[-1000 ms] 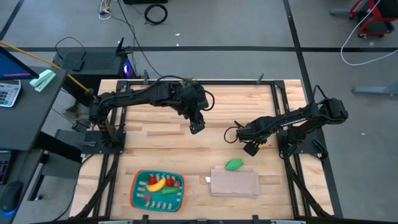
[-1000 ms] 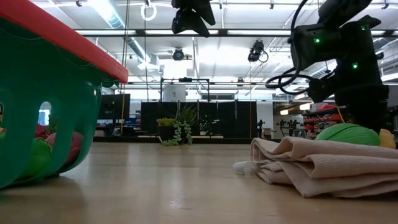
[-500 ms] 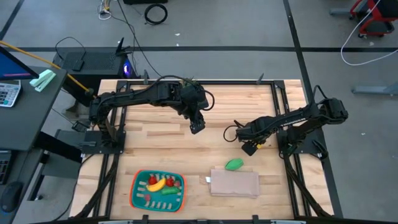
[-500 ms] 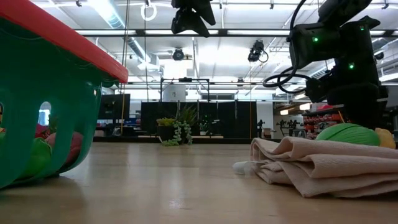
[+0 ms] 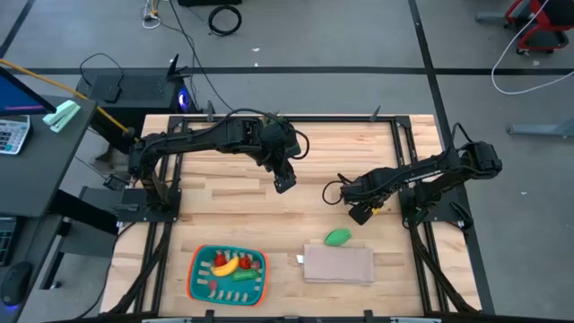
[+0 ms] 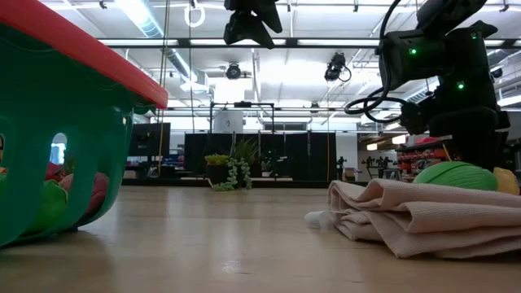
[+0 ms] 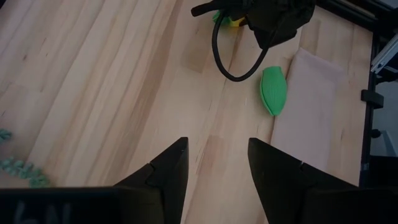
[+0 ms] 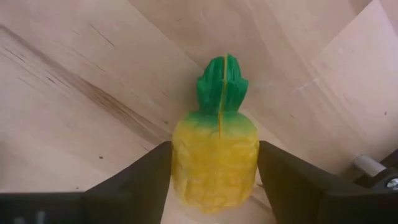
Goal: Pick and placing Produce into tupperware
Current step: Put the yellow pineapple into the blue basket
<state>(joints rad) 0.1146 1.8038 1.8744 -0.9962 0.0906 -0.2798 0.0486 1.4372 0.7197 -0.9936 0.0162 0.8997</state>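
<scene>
Right wrist view shows pineapple (image 8: 216, 155) | right claw (image 8: 214, 180) grips it | left claw (image 7: 214, 163) wide

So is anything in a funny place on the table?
Yes. A green piece lies outside the tupperware, touching the beige cloth. A toy pineapple is also out, between the right gripper's fingers. The left gripper hangs open.

A grey floor (image 5: 359, 36) with cables (image 5: 224, 16) surrounds the worktop; long ceiling lights (image 6: 269, 42) and plants (image 6: 236, 167) fill the room behind.
</scene>
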